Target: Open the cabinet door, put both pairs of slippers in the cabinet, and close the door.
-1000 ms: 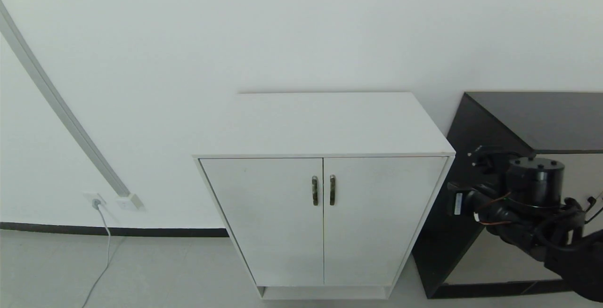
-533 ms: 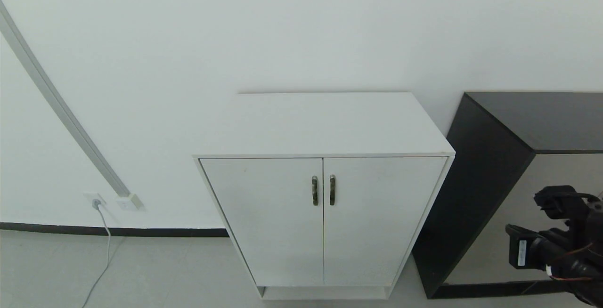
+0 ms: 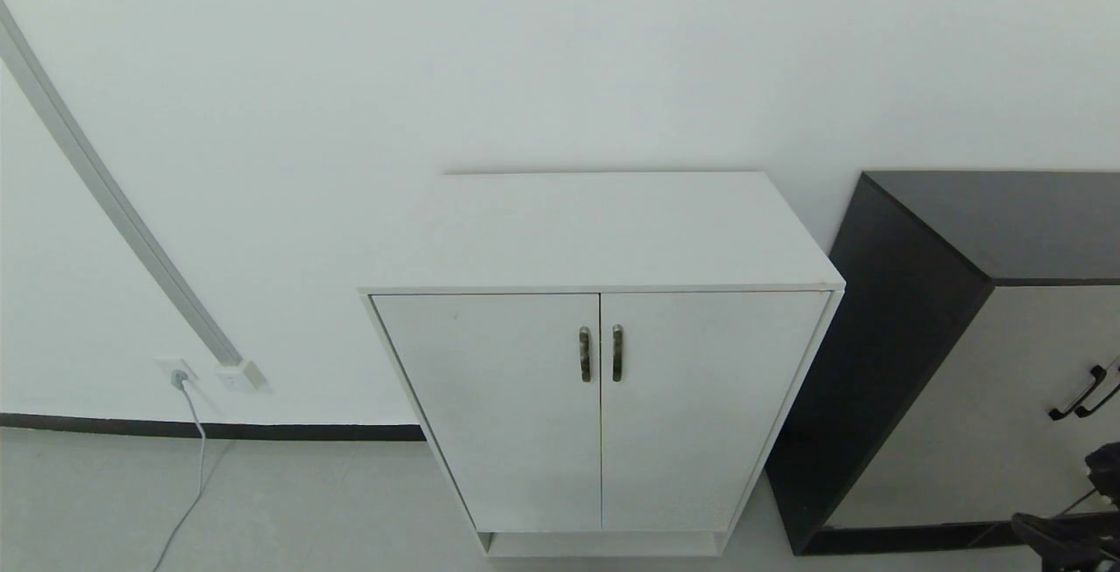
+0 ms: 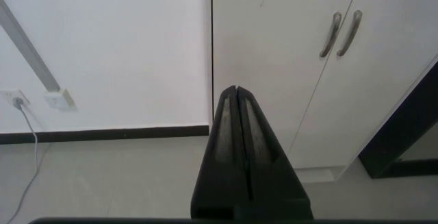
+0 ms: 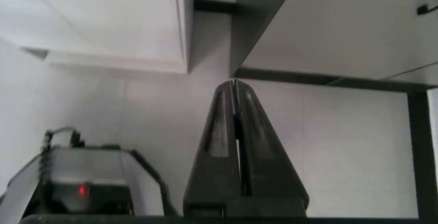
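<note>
The white cabinet stands against the wall with both doors shut. Its two dark handles meet at the middle seam. In the left wrist view my left gripper is shut with nothing in it. It hangs low in front of the cabinet, out from the left door and below the handles. My right gripper is also shut and holds nothing. It points down at the floor near the gap between the white cabinet and the black one. A bit of the right arm shows at the head view's lower right corner.
A black cabinet with pale doors and dark handles stands close on the right of the white one. A wall socket with a grey cable and a slanted conduit are at the left. Grey floor lies before the cabinets.
My right arm has dropped from beside the white cabinet's right side, down and to the right, almost out of the head view. The cabinet doors have stayed shut.
</note>
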{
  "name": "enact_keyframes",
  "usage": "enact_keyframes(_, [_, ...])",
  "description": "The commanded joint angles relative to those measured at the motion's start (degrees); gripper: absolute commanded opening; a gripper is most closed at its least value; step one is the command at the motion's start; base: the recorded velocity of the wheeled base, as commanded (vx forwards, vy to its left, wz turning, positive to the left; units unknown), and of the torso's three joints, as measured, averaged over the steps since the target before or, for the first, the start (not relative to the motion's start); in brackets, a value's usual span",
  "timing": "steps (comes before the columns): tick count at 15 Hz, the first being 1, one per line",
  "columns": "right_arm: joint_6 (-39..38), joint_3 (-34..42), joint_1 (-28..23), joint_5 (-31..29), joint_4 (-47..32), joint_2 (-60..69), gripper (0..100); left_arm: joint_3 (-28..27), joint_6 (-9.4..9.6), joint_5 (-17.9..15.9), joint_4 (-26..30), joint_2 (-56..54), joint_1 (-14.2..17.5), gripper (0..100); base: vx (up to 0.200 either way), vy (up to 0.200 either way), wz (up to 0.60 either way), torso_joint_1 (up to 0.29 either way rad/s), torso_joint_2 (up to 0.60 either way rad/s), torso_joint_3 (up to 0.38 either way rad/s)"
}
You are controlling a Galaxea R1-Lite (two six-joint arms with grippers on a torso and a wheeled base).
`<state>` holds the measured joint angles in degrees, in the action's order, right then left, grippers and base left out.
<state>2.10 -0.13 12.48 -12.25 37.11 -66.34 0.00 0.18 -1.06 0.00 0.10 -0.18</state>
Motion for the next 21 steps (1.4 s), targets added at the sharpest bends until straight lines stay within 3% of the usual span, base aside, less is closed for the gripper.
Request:
enact_keyframes(1, [0.45,-0.13,0.00,1.88,-8.46,13.52,0,0.00,-0.01,0.01,0.00,-0.01,0.01,0,0.000,0.000,0.00,0.000,0.00,0.000])
enact_keyframes(5, [-0.16,0.13,0.00,4.69,-25.59,30.92,0,0.00,-0.01,0.01,0.00,-0.01,0.01,0,0.000,0.000,0.00,0.000,0.00,0.000])
enact_keyframes(8, [-0.16,-0.04,0.00,8.30,-34.21,38.83,0,0.00,-0.01,0.01,0.00,-0.01,0.01,0,0.000,0.000,0.00,0.000,0.00,0.000])
enact_keyframes(13, [-0.16,0.13,0.09,15.33,-36.32,42.00,0,0.00,-0.01,0.01,0.00,-0.01,0.01,0,0.000,0.000,0.00,0.000,0.00,0.000])
enact_keyframes(15, [-1.66,0.05,0.00,15.15,-37.46,43.23,0,0.00,-0.01,0.01,0.00,-0.01,0.01,0,0.000,0.000,0.00,0.000,0.00,0.000])
enact_keyframes(21, [-1.75,0.05,-11.60,14.98,-37.46,55.18,0,0.00,-0.01,0.01,0.00,-0.01,0.01,0,0.000,0.000,0.00,0.000,0.00,0.000])
